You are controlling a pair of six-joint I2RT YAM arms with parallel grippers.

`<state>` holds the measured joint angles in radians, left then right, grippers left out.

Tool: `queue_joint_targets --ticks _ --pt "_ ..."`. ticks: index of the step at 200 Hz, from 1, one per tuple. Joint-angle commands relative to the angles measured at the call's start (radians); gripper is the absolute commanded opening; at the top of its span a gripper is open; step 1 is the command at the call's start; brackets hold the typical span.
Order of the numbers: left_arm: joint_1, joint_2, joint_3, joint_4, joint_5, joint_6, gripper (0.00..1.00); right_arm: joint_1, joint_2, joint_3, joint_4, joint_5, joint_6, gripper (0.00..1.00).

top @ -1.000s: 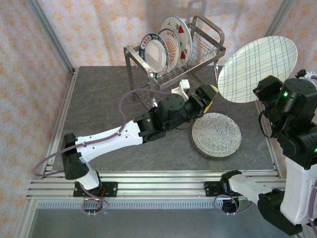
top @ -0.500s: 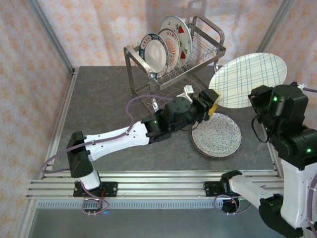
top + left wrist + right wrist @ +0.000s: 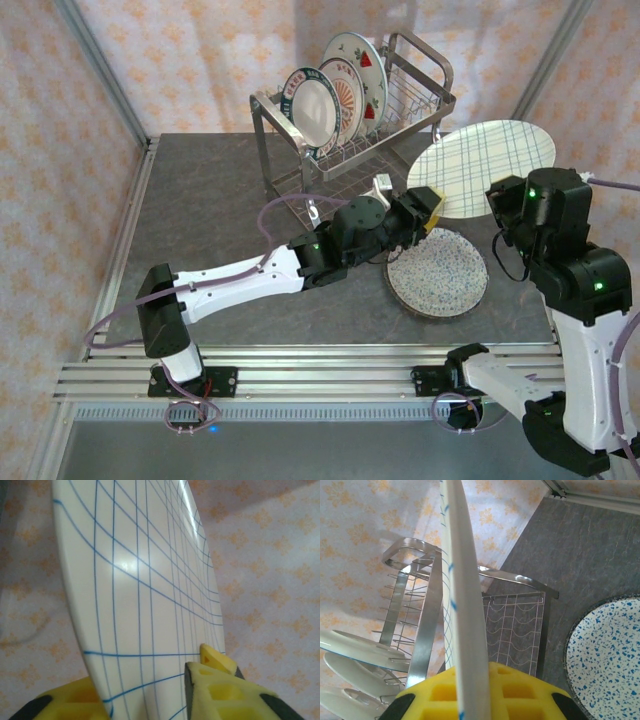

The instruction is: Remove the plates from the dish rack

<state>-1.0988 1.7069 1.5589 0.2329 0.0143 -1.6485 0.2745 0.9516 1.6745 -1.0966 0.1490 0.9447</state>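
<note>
I read no text anywhere. Dark lettering rings rim of small white plate (image 3: 312, 108) in dish rack (image 3: 410, 100), too small for me to make out.

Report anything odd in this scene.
Nothing damaged or spilled. Only the white, blue-lined round plate stands out: tilted in mid-air, gripped by the right end effector, the left end effector straddling its rim.

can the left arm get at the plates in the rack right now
Probably not yet: the left gripper straddles the checked plate that the right gripper holds. The plates in the rack stand close behind, seemingly unblocked.
</note>
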Motion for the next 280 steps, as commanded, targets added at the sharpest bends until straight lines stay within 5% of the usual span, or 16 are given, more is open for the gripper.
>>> queue_joint_targets --ticks 1,40,56,104,141,210,280 --pt "0.009 0.001 -0.019 0.037 0.000 -0.007 0.24 0.003 -0.023 -0.017 0.088 0.001 0.036 0.00" --pt "0.012 -0.003 -0.032 0.049 -0.008 -0.016 0.00 0.004 -0.025 -0.041 0.087 -0.006 0.044 0.00" --pt "0.012 -0.003 -0.039 0.070 -0.015 -0.020 0.00 0.005 -0.025 -0.051 0.077 -0.009 0.049 0.00" --pt "0.014 0.008 -0.046 0.139 -0.045 0.011 0.00 0.004 0.010 0.014 -0.058 0.056 0.036 0.55" --pt "0.020 0.025 -0.040 0.132 -0.023 0.053 0.00 0.005 0.067 0.153 -0.251 0.175 -0.006 0.74" --pt "0.023 0.066 -0.042 0.089 0.041 0.169 0.00 0.004 0.034 0.211 -0.343 0.230 -0.091 0.76" --pt "0.024 0.098 -0.147 0.110 0.097 0.347 0.00 0.005 0.051 0.237 -0.309 0.105 -0.278 0.72"
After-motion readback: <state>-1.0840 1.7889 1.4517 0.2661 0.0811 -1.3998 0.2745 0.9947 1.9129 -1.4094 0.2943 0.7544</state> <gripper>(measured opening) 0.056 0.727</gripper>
